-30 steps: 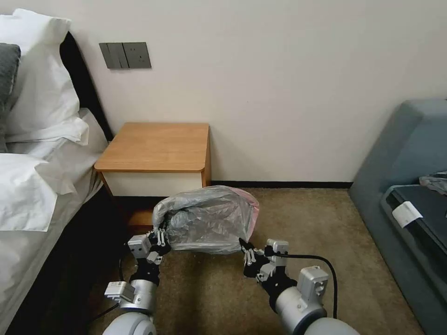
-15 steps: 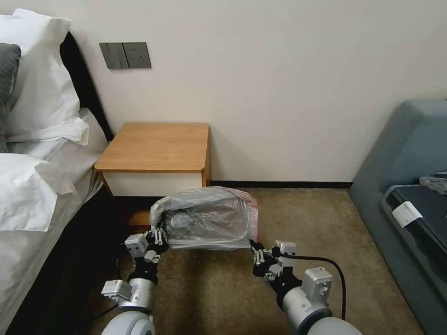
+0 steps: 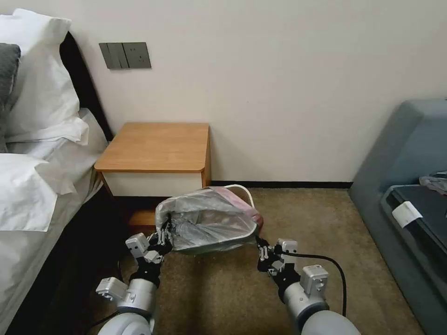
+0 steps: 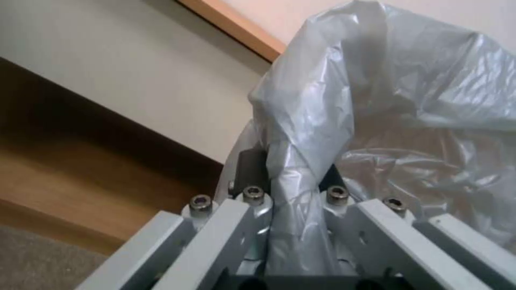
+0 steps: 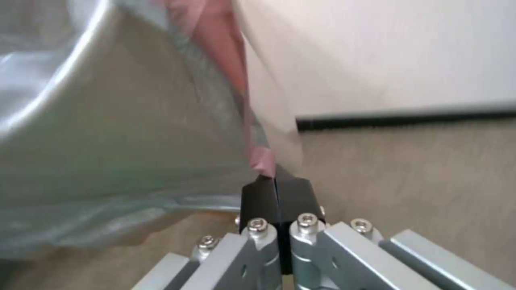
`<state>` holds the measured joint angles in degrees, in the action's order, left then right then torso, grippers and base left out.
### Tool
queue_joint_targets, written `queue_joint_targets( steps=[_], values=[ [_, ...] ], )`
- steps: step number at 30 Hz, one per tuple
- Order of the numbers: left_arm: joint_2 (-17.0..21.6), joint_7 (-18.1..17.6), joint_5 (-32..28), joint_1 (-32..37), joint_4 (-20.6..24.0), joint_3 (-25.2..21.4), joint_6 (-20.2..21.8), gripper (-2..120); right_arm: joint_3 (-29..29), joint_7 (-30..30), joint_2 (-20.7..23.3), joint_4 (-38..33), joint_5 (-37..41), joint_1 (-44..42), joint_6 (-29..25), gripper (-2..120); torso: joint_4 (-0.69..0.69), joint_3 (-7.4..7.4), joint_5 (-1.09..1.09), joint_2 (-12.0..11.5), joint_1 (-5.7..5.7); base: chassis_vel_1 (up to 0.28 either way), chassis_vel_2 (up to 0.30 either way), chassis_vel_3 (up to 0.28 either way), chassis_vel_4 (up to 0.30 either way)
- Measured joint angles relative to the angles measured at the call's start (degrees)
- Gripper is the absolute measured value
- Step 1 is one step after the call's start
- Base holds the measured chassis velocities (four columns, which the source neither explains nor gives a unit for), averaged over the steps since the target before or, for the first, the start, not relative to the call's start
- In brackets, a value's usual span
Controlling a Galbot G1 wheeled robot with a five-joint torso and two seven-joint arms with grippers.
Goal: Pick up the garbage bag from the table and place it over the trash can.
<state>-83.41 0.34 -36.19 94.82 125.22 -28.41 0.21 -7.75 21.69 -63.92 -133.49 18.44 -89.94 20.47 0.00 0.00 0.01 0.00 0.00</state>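
We see the garbage bag (image 3: 209, 218) draped over the trash can (image 3: 242, 190), whose pale rim peeks out at the side nearest the wall. The trash can stands on the carpet just in front of the nightstand (image 3: 156, 146), below its wooden top. Our left tool (image 3: 163, 238) pinches a twisted fold of grey plastic at the bag's left edge. Our right tool (image 3: 262, 251) has its fingers pressed together on the pinkish-red edge at the bag's right corner.
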Motion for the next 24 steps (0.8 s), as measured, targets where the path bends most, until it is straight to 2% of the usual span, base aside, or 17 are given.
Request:
queue_joint_targets(
  steps=[1, 3, 4, 5, 7, 9, 10, 13, 14, 17, 18, 20, 21, 23, 24],
  values=[
    [0.0, -0.2, 0.3, -0.2, -0.3, -0.2, -0.1, 3, -0.4, -2.5, 0.3, 0.0, -4.0, -1.1, -1.1, 0, 0.0, 0.0, -0.02, 0.0, 0.0, 0.0, 0.0, 0.0, 0.0],
    [0.1, -0.3, 0.5, -0.4, -0.5, -0.4, -0.1, 3, -0.7, -4.2, 0.5, -0.1, -6.6, -1.9, -1.8, 2, 0.0, 0.0, -0.01, 0.0, 0.0, 0.0, 0.0, 0.0, 0.0],
    [0.3, -0.6, 0.8, -0.6, -0.7, -0.8, -0.2, 3, -1.1, -7.1, 0.9, -0.7, -11.5, -3.6, -3.1, 10, -0.01, 0.0, 0.0, 0.0, 0.0, 0.0, 0.0, 0.0, 0.0],
    [0.4, -0.8, 1.0, -0.8, -0.8, -1.0, -0.3, 3, -1.4, -8.5, 1.2, -1.2, -14.2, -4.7, -4.0, 14, 0.0, 0.0, -0.01, 0.0, 0.0, 0.0, 0.0, 0.0, 0.0],
    [0.5, -1.0, 1.2, -0.9, -0.9, -1.2, -0.3, 3, -1.6, -9.6, 1.5, -1.6, -16.5, -5.6, -4.5, 16, 0.0, 0.0, 0.0, 0.0, 0.0, 0.0, 0.0, 0.0, 0.0],
    [0.6, -1.1, 1.9, -1.0, -1.3, -1.5, -0.4, 3, -2.1, -12.1, 2.2, -2.8, -21.2, -7.7, -6.1, 28, -0.01, 0.0, -0.01, 0.0, 0.0, 0.0, 0.0, 0.0, 0.0],
    [0.6, -1.1, 1.9, -1.0, -1.3, -1.5, -0.4, 3, -2.1, -12.1, 2.2, -2.8, -21.2, -7.7, -6.1, 28, -0.01, 0.0, -0.01, 0.0, 0.0, 0.0, 0.0, 0.0, 0.0],
    [0.9, -1.1, 3.0, -1.5, -2.1, -1.7, -0.8, 3, -2.3, -14.9, 3.1, -4.5, -22.2, -9.5, -7.7, 43, -0.01, 0.0, -0.02, 0.0, 0.0, 0.0, 0.0, 0.0, 0.0],
    [0.9, -1.1, 3.0, -1.5, -2.1, -1.7, -0.8, 3, -2.3, -14.9, 3.1, -4.5, -22.2, -9.5, -7.7, 43, -0.01, 0.0, -0.02, 0.0, 0.0, 0.0, 0.0, 0.0, 0.0],
    [0.9, -1.1, 4.2, -1.5, -2.7, -1.5, -1.4, 3, -3.3, -15.9, 2.6, -3.7, -21.4, -7.6, -13.0, 58, 0.0, 0.0, -0.01, 0.0, 0.0, 0.0, 0.0, 0.0, 0.0],
    [0.9, -1.1, 4.2, -1.5, -2.7, -1.5, -1.4, 3, -3.3, -15.9, 2.6, -3.7, -21.4, -7.6, -13.0, 58, 0.0, 0.0, -0.01, 0.0, 0.0, 0.0, 0.0, 0.0, 0.0],
    [0.9, -0.9, 5.2, -1.3, -3.0, -1.2, -1.8, 3, -4.3, -16.1, 2.2, -3.1, -20.5, -5.5, -15.0, 68, 0.0, 0.0, 0.0, 0.0, 0.0, 0.0, 0.0, 0.0, 0.0],
    [0.9, -0.9, 5.2, -1.3, -3.0, -1.2, -1.8, 3, -4.3, -16.1, 2.2, -3.1, -20.5, -5.5, -15.0, 68, 0.0, 0.0, 0.0, 0.0, 0.0, 0.0, 0.0, 0.0, 0.0],
    [0.9, -0.5, 5.7, -1.1, -3.2, -1.0, -2.2, 3, -4.6, -16.2, 2.6, -2.4, -18.0, -3.8, -15.3, 78, 0.0, 0.01, 0.0, 0.0, 0.0, 0.0, 0.0, 0.0, 0.0],
    [0.9, -0.5, 5.7, -1.1, -3.2, -1.0, -2.2, 3, -4.6, -16.2, 2.6, -2.4, -18.0, -3.8, -15.3, 78, 0.0, 0.01, 0.0, 0.0, 0.0, 0.0, 0.0, 0.0, 0.0]
  ],
)
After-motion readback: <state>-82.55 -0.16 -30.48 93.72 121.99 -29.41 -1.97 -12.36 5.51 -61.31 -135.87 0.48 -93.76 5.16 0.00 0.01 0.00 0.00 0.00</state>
